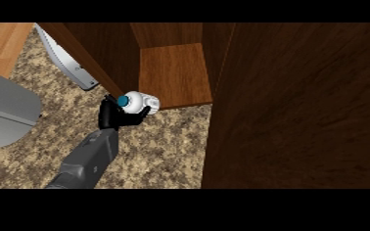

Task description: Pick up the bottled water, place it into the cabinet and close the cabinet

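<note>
The bottled water (136,101) is seen from above: a white body with a blue cap facing the head view. It sits at the front edge of the cabinet (289,103) shelf (175,73), at that shelf's near left corner, where the wooden shelf meets the speckled desk (166,147). Whether the bottle rests on the shelf or is held just above it cannot be told.

The left hand (114,115) is black and comes up from the grey forearm (86,161) at the lower left of the cabinet. Its fingers (142,113) are curled round the bottle, clamped on its lower and left sides, and the thumb lies along the bottle's lower side, towards its right end.

The cabinet is dark brown wood. Its side wall (80,54) runs as a slanted panel up and to the left of the bottle, and its open door stands as a tall dark panel to the right of the shelf.

A pale grey curved object (69,61) lies to the left of the cabinet's side wall. A grey rounded object (14,112) lies on the desk farther left of the cabinet, cut off by the view's edge.
</note>
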Action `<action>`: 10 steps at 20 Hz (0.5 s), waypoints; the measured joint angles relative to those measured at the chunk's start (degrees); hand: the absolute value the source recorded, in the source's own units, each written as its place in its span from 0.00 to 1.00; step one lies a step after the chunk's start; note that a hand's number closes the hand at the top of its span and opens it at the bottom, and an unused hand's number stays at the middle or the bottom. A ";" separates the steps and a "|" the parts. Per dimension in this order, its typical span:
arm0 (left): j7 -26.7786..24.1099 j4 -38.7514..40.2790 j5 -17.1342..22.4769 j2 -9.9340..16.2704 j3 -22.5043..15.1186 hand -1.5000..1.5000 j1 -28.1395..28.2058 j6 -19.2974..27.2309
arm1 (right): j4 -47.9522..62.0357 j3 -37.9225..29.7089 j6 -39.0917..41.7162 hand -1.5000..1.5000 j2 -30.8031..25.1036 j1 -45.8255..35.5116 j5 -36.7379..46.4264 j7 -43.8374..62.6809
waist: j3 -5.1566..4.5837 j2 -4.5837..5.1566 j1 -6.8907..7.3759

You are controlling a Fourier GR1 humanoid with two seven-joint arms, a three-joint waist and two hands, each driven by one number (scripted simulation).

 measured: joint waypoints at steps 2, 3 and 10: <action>0.16 0.50 0.18 -0.13 0.16 1.00 -0.26 -0.89 | -0.22 -0.16 0.53 0.00 -0.15 0.49 -0.10 0.00 | -0.09 -0.03 0.25; 0.30 0.70 0.20 -0.26 0.18 1.00 -0.46 -1.43 | -0.27 -0.01 0.66 0.00 -0.21 0.53 0.09 0.07 | -0.15 0.00 0.56; 1.57 1.04 0.92 -0.59 0.92 1.00 -0.56 -7.21 | -1.81 0.31 1.41 1.00 -0.74 1.39 -0.01 0.92 | -0.51 0.03 1.72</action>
